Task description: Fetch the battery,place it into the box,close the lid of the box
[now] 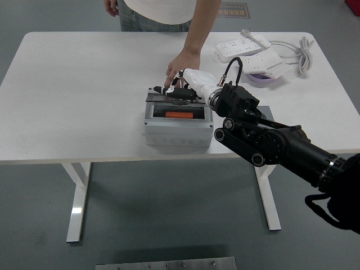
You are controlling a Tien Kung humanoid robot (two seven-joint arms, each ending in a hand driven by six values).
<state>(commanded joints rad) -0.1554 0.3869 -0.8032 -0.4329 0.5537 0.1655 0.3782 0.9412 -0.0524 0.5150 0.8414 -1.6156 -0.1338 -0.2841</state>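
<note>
floor sign [233,9] at top edge, print too blurred to read
</note>
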